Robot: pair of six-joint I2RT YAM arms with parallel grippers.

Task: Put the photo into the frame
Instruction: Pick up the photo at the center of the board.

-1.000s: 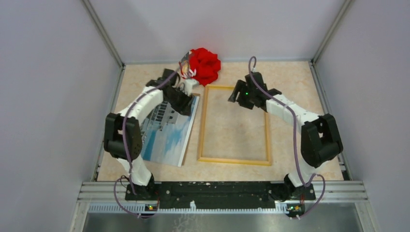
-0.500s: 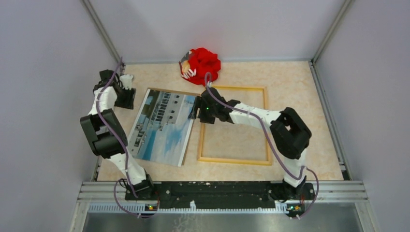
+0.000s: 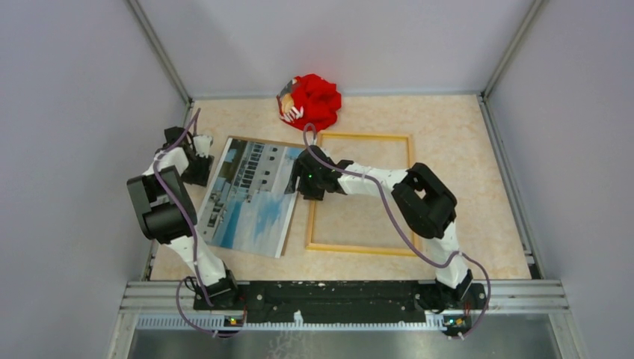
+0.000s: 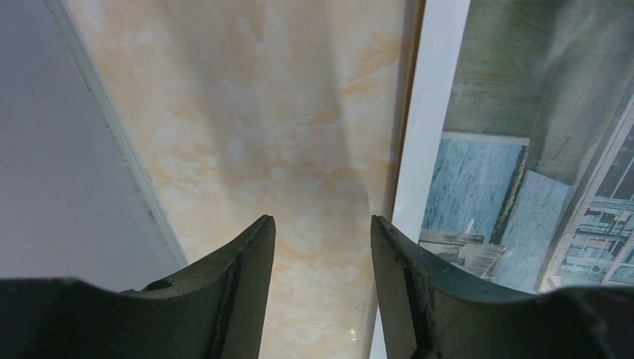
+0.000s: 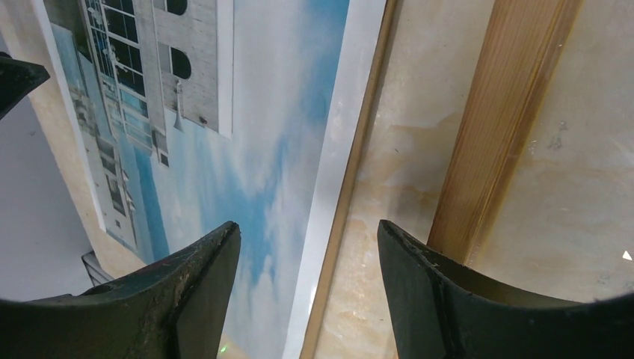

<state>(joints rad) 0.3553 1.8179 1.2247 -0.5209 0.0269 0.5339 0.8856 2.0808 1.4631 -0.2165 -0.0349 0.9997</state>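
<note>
Grippers spread and empty, one at each long edge of the photo [image 3: 250, 194].

You will find the left gripper [image 4: 321, 224] with its fingers [image 4: 239, 284] held apart and nothing between them. Bare table [image 4: 247, 112] lies under the gap, and the white border of the print runs just outside one finger. The right gripper [image 5: 306, 228] is also spread and holds nothing. Its gap sits over the opposite border of the print, where a thin brown edge [image 5: 351, 172] shows beside the white strip. The near rail of the frame [image 5: 508, 112] lies flat on the table just outside the other finger, close to the print but apart from it. The print lies face up between the two grippers, outside the frame opening.
</note>
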